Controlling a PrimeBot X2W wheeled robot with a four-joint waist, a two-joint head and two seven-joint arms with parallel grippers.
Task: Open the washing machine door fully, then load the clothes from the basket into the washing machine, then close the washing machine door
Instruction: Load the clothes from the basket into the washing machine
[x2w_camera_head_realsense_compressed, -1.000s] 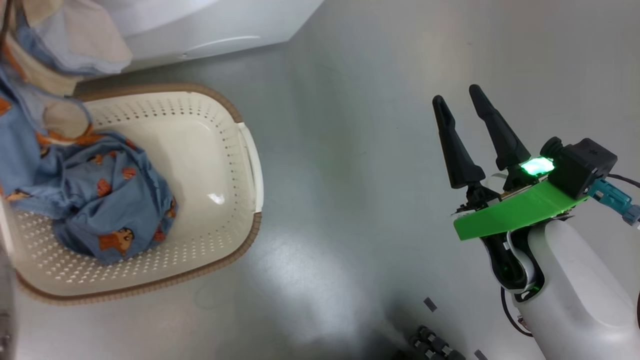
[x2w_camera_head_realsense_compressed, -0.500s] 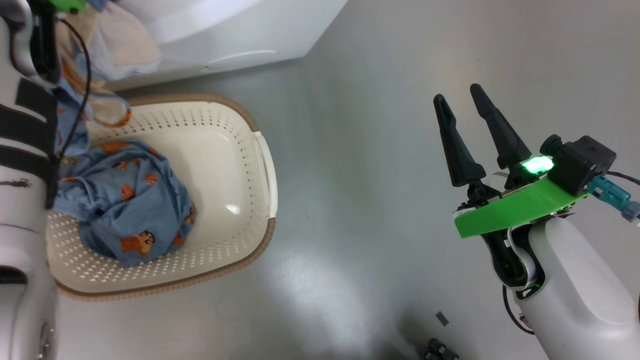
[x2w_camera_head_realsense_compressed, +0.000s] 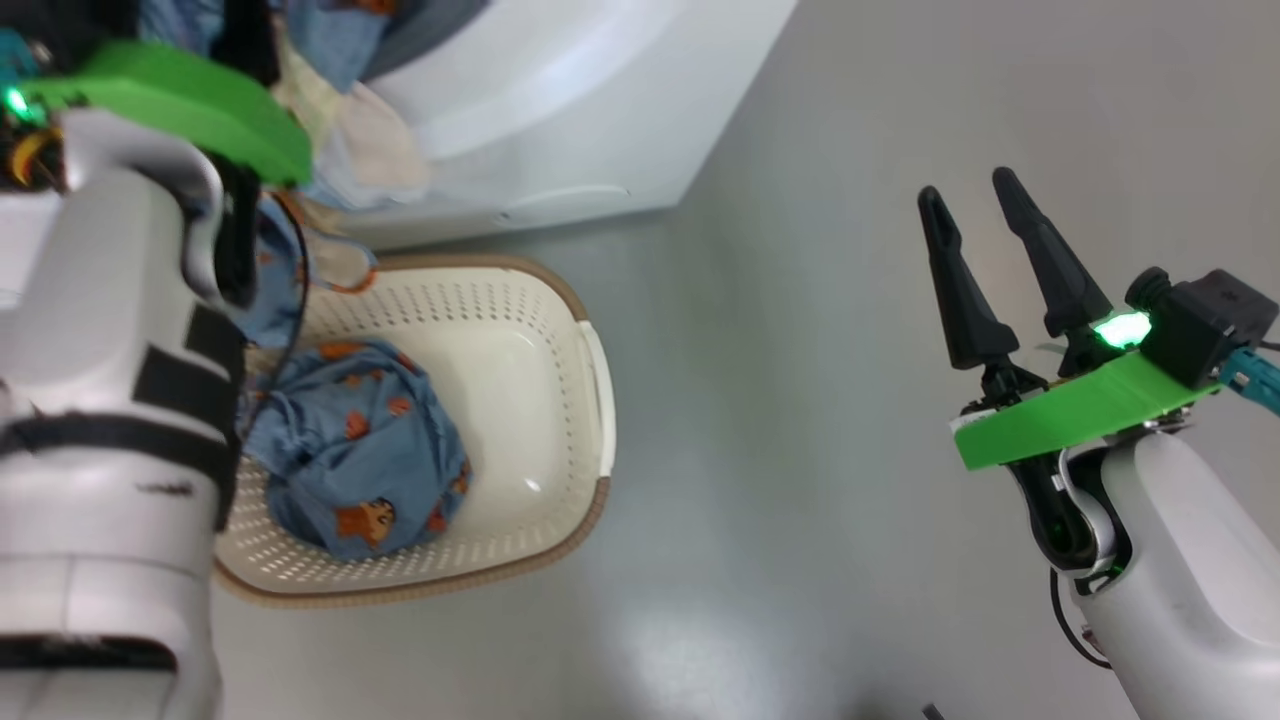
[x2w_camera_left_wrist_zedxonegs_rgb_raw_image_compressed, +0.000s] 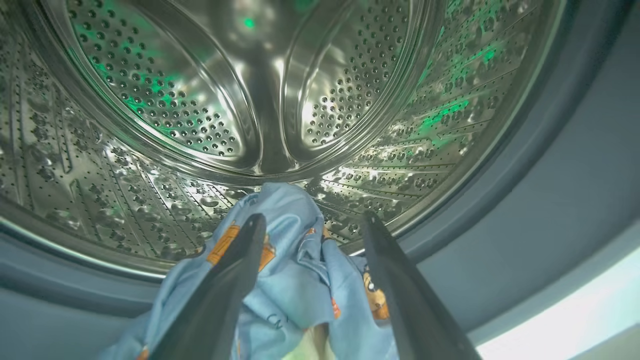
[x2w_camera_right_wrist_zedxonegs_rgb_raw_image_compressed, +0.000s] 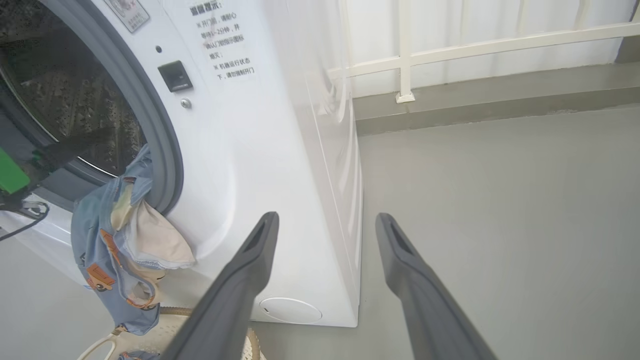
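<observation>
Hanging half in and half out of the washing machine (x2w_camera_right_wrist_zedxonegs_rgb_raw_image_compressed: 260, 150), a blue cartoon-print garment (x2w_camera_left_wrist_zedxonegs_rgb_raw_image_compressed: 295, 280) lies across the grey gasket (x2w_camera_left_wrist_zedxonegs_rgb_raw_image_compressed: 550, 175) at the mouth of the steel drum (x2w_camera_left_wrist_zedxonegs_rgb_raw_image_compressed: 200, 100). Its pale-lined tail trails down the white front toward the basket (x2w_camera_head_realsense_compressed: 520, 380), which stands on the floor (x2w_camera_head_realsense_compressed: 800, 400) just near of the machine. The left gripper (x2w_camera_left_wrist_zedxonegs_rgb_raw_image_compressed: 314, 217) reaches into the mouth with its fingers spread wide either side of the bunched cloth, which sits loose between them and is not pinched. The right gripper (x2w_camera_head_realsense_compressed: 967, 190) hovers well to the right over bare floor, fingers wide and empty. A bundle of the same blue print (x2w_camera_head_realsense_compressed: 350, 460) lies in the left half of the basket; whether it joins the hanging piece cannot be told. The cloth looks light, soft and limp, so it will likely slump wherever it is unsupported, and the weight of the dangling tail could drag it back off the sloping gasket. A firm pinch on a thick fold of the tail, rather than a single thin layer, would probably hold best for carrying it deep into the drum.
</observation>
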